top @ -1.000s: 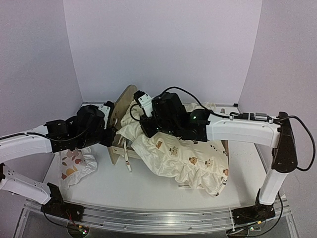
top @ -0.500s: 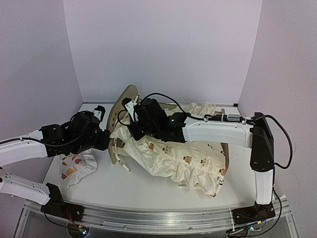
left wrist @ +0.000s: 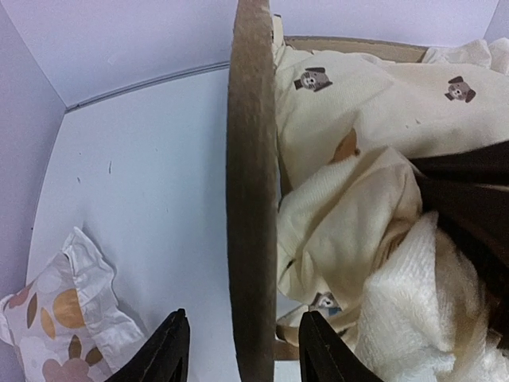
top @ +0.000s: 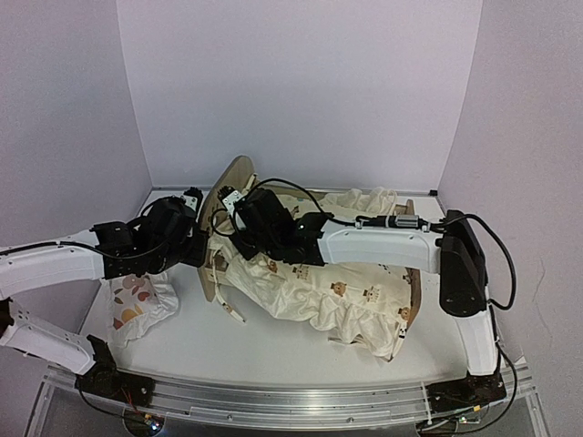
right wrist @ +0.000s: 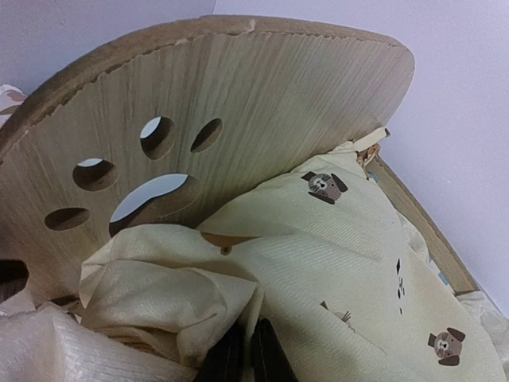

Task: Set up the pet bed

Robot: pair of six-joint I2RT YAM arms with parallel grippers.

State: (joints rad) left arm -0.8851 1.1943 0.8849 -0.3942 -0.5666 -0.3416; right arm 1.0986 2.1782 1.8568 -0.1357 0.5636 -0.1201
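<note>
Cream ruffled animal-print cushion (top: 337, 296) has been dragged toward the arched headboard (left wrist: 253, 199) of the light-wood pet bed (top: 230, 177), which sits mid-way on the white table (top: 273, 341). Cushion seating is in hand. Left tool (left wrist: 242, 358) is held open astride the headboard edge without touching it. Right tool (right wrist: 248, 354) is nearly closed in a cushion fold, hold unclear. Next, the corner likely needs tucking against the headboard.

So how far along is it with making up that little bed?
Partly. The cushion lies over the bed but rumpled, spilling over the side. The right gripper pinches it by the headboard; the left gripper straddles that board, open. The pillow lies outside on the table.
</note>
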